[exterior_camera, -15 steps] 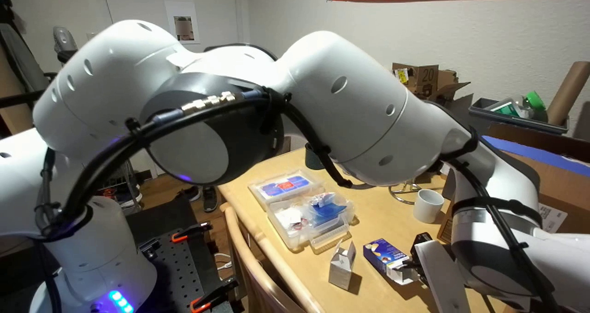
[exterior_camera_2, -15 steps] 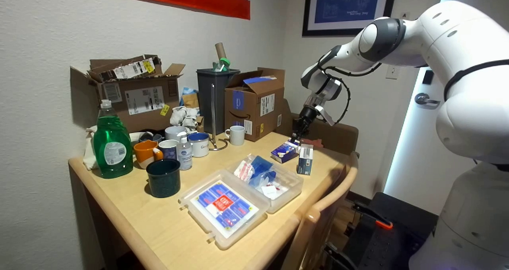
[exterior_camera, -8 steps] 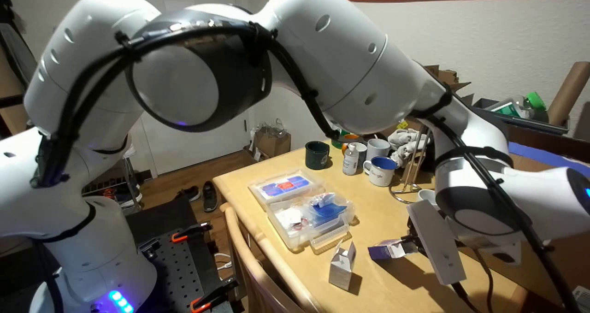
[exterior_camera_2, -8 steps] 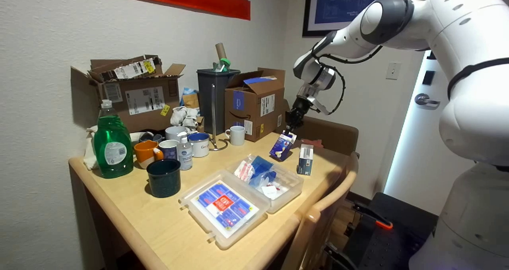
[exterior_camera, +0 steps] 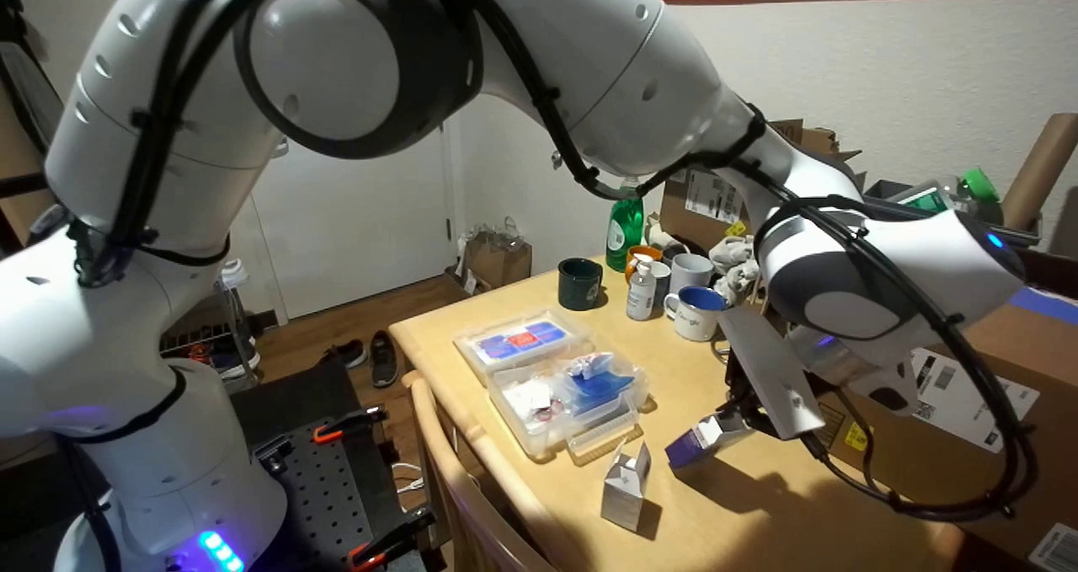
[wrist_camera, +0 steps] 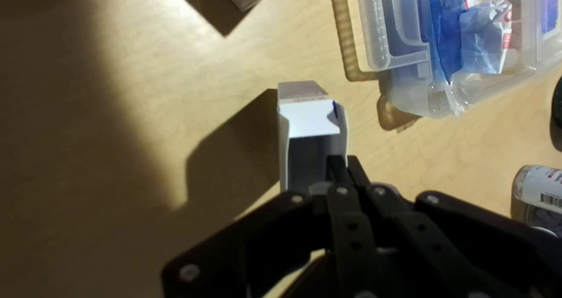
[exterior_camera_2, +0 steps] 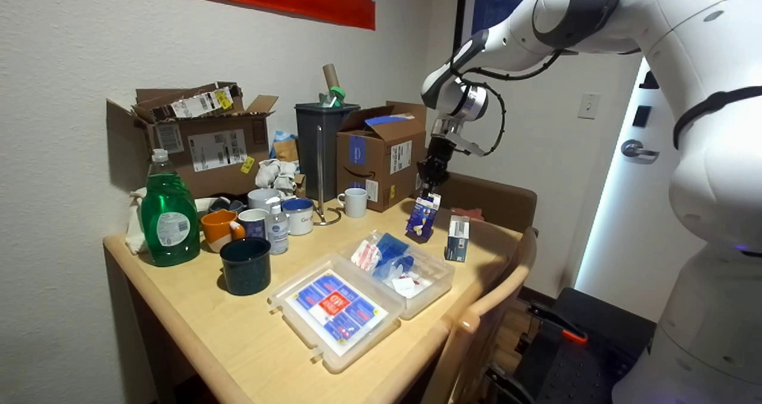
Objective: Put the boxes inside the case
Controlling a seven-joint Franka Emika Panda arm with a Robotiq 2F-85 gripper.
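Wrist view: end effector (wrist_camera: 346, 164) pinching the blue box (wrist_camera: 309, 119) by one wall, near the case (wrist_camera: 415, 94). Whether the box touches the tabletop (wrist_camera: 171, 70) is unclear.

the table (exterior_camera_2: 238, 344) is pale wood, smooth and faintly glossy. the case (exterior_camera_2: 431, 294) is smooth, translucent plastic. the dark blue carton (exterior_camera_2: 420, 221) is printed card, matt white at its open end; the whitish-grey carton (exterior_camera: 623, 494) is printed card too, dark teal on one face. the gripper (wrist_camera: 344, 162) is matt black with shiny metal screws (wrist_camera: 190, 271), the arm (exterior_camera: 623, 92) glossy white. in an exterior view, at left, the green bottle (exterior_camera_2: 171, 204) is see-through glossy plastic, the wall (exterior_camera_2: 59, 124) behind rough; farther right, the stand (exterior_camera_2: 319, 172) is polished metal.
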